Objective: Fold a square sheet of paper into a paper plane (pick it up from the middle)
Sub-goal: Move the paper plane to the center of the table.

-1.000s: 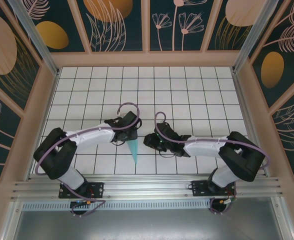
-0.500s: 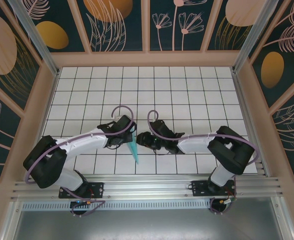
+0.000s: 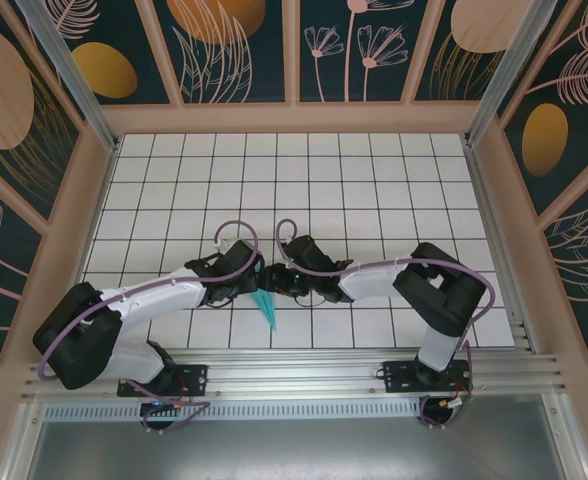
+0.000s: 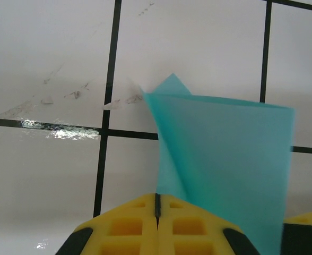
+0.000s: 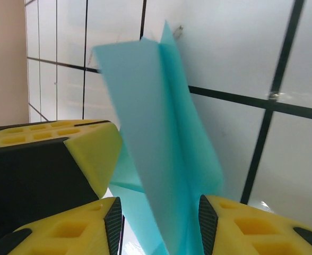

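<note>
The square sheet of paper (image 3: 267,308), folded into a slim pointed turquoise dart, lies on the white tiles with its tip toward the near edge. My left gripper (image 3: 253,287) sits at its upper left. In the left wrist view the yellow fingertips (image 4: 157,204) are pressed together, and a flap of the paper (image 4: 225,159) runs into their seam. My right gripper (image 3: 274,284) meets it from the right. In the right wrist view the creased paper (image 5: 161,133) stands between the parted pads of this gripper (image 5: 158,223). A left finger (image 5: 87,149) shows beside it.
The white tiled floor (image 3: 374,180) stretches behind the grippers. Wooden-framed patterned walls (image 3: 34,200) close in the left, right and far sides. An aluminium rail (image 3: 294,375) with both arm bases runs along the near edge.
My left gripper has closed and moved nearer. The right gripper has slid left until the two meet over the paper. Less of the paper shows from above.
</note>
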Controlling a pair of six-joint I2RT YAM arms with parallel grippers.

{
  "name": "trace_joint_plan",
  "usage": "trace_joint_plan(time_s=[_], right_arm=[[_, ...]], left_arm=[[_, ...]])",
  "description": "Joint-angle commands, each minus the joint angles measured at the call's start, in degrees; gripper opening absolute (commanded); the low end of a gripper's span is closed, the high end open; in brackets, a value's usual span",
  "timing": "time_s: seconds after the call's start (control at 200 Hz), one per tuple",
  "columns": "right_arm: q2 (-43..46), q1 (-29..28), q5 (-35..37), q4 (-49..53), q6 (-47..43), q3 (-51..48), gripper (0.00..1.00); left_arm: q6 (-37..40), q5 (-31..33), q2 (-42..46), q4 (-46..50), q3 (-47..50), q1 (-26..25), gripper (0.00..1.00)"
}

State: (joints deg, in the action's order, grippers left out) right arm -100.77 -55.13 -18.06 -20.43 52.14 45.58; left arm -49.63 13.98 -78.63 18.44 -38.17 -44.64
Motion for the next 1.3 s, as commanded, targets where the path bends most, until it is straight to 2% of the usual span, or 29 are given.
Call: trace_joint_plan(time_s=[0.0,0.37,0.53,0.846,0.981,1.031,1.096,1.116,1.156,1.231,1.296], right_arm=[[-1.5,-0.5,-1.2,1.5,-2.4,2.1,0.46],[-1.9,-2.8,-0.9,5.0,-3.5,2.3,0.46],[-2.3,-4.2,3.6,11.0,-4.9,4.2,0.44],[-5.2,-5.9,8.1,18.6,-7.0,9.3,0.24],[-5.3,-6.6,11.1,22.7,-7.6,11.9,0.14],[-4.2,-6.6,12.9,24.1,-7.5,12.6,0.1],[-2.4,-6.4,15.3,26.2,-7.7,13.2,0.09],[-1.9,-6.3,16.3,27.2,-7.7,13.5,0.09],[-0.8,-6.0,18.4,29.7,-8.0,14.1,0.09],[0.2,-4.9,23.8,36.6,-7.9,16.3,0.09],[0.2,-3.6,28.0,41.9,-7.5,18.1,0.09]], left_arm=[[-0.1,0.0,1.0,-1.3,0.7,-0.2,0.05],[-0.1,0.1,0.8,-1.5,0.8,-0.2,0.04],[-0.2,0.0,1.1,-1.5,1.0,-0.2,0.04],[-0.1,0.1,2.0,-1.6,1.6,-0.2,0.04],[-0.2,0.2,2.9,-1.8,1.8,-0.2,0.07],[-0.4,-0.1,3.7,-1.9,1.7,-0.1,0.12],[-0.5,-0.4,5.3,-2.3,1.4,-0.2,0.2],[-0.7,-0.6,6.2,-2.5,1.3,-0.1,0.24],[-0.8,-1.3,7.9,-3.5,1.2,-0.1,0.41],[-1.2,-2.0,12.2,-5.9,1.5,-0.1,0.45],[-1.8,-0.7,15.4,-6.9,2.1,-0.1,0.54]])
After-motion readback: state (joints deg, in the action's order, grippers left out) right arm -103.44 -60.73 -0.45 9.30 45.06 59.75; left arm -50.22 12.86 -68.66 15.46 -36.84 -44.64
